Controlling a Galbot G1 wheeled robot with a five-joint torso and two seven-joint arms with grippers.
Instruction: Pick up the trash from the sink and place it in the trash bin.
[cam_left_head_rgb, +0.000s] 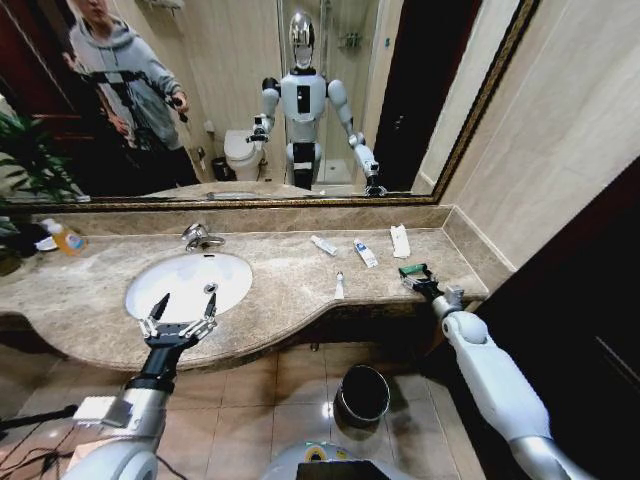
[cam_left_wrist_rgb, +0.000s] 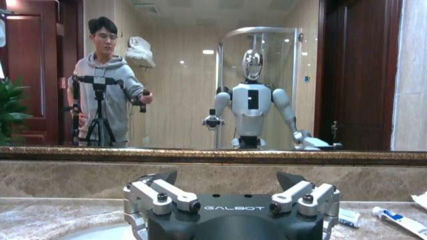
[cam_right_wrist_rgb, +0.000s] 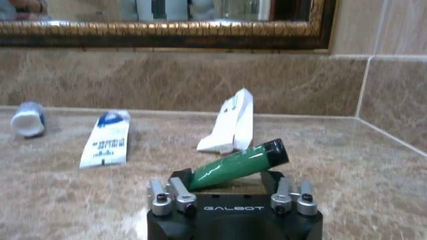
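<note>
Task progress, no item in hand yet. The right end effector (cam_left_head_rgb: 417, 277) stood over the right end of the surface (cam_left_head_rgb: 290, 290), its fingers closing on the green tube (cam_right_wrist_rgb: 235, 164) with a black cap, which lay tilted across the jaws. Judged from this, the first pickup was under way and no drop-off had begun: the bin (cam_left_head_rgb: 363, 393) sat on the floor below the surface edge, to the left of and beneath this end effector.

Still to be collected, beyond the green tube toward the mirror: a flat white wrapper (cam_right_wrist_rgb: 230, 122) nearest, a white tube (cam_right_wrist_rgb: 107, 137) with blue print farther left, and a capped tube (cam_right_wrist_rgb: 28, 119) farthest left. A thin white stick (cam_left_head_rgb: 339, 286) lay near the front edge, left of the right end effector.

The left end effector (cam_left_head_rgb: 180, 313) hovered wide open and empty at the front rim of the sink (cam_left_head_rgb: 190, 283); no trash could be made out in the basin.

Legible writing: "GALBOT" on both end effector housings. The tubes' blue print was too small to read.
</note>
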